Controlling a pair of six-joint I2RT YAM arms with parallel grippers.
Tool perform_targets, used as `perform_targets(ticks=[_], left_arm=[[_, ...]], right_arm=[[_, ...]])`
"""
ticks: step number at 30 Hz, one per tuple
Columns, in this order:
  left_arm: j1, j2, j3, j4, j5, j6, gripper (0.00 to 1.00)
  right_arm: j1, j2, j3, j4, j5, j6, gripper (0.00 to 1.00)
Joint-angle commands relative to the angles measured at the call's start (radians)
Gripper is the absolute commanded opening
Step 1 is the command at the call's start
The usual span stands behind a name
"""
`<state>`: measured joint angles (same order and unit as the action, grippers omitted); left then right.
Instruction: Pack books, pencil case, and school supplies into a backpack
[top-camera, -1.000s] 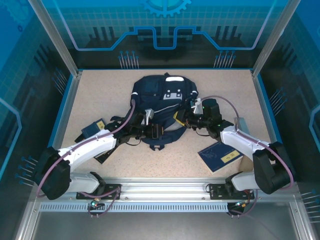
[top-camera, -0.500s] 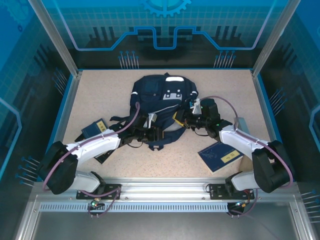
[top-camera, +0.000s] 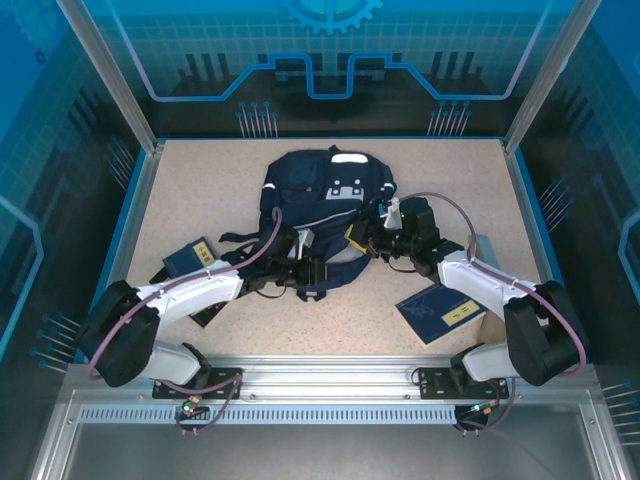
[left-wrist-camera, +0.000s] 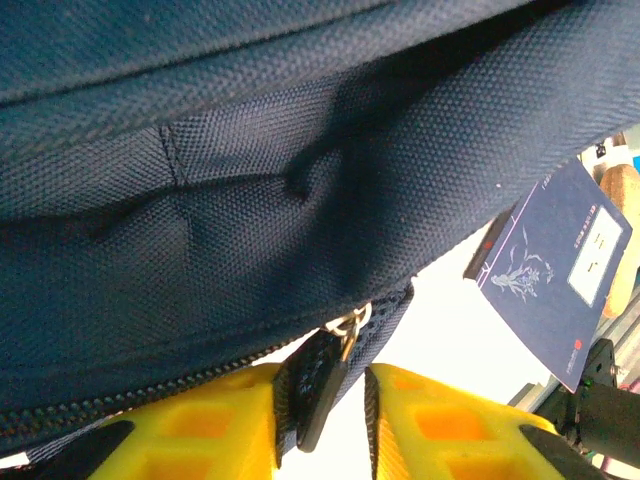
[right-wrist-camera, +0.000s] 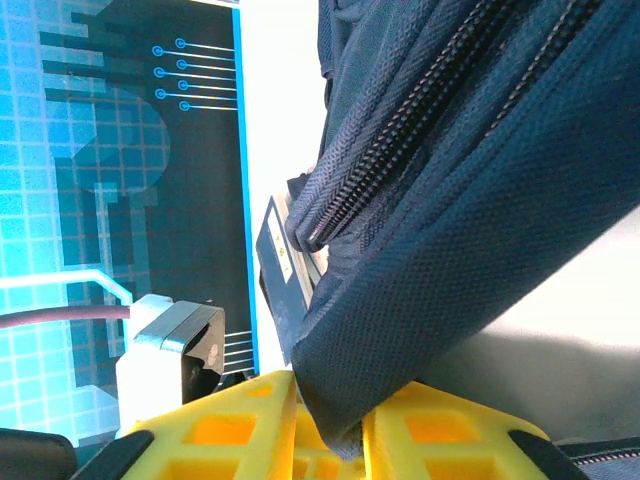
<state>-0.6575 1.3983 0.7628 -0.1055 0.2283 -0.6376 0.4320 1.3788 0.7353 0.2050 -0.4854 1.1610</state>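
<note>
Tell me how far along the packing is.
Done: nothing visibly packed. In hand: the right end effector pinches the backpack fabric while the left end effector is open around the zipper pull. Left: opening it, then loading the left book and right book, both lying on the table.

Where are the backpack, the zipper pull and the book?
backpack (top-camera: 310, 190): top view, its blue front.
zipper pull (left-wrist-camera: 322, 380): left wrist view, its dark tab.
book (top-camera: 432, 312): top view, its blue cover.

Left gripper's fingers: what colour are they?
Bright yellow, clearest in the left wrist view, where the fingers are open around the backpack's dark zipper pull.
</note>
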Motion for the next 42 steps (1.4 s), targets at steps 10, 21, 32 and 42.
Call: perform_targets(ticks=[10, 21, 32, 42], left_arm=[[-0.007, -0.007, 0.005, -0.021, -0.116, 0.028, 0.02], [0.012, -0.090, -0.014, -0.206, -0.333, 0.067, 0.00], [-0.003, -0.077, 0.057, -0.078, -0.102, 0.182, 0.00], [-0.071, 0.033, 0.182, -0.045, -0.031, 0.194, 0.00]], right_arm=[[0.005, -0.042, 0.061, -0.132, 0.099, -0.044, 0.13], [-0.077, -0.056, 0.121, -0.371, 0.265, -0.122, 0.07], [-0.118, -0.114, 0.115, -0.565, 0.334, -0.150, 0.63], [-0.103, -0.208, 0.041, -0.642, 0.198, 0.051, 0.74]])
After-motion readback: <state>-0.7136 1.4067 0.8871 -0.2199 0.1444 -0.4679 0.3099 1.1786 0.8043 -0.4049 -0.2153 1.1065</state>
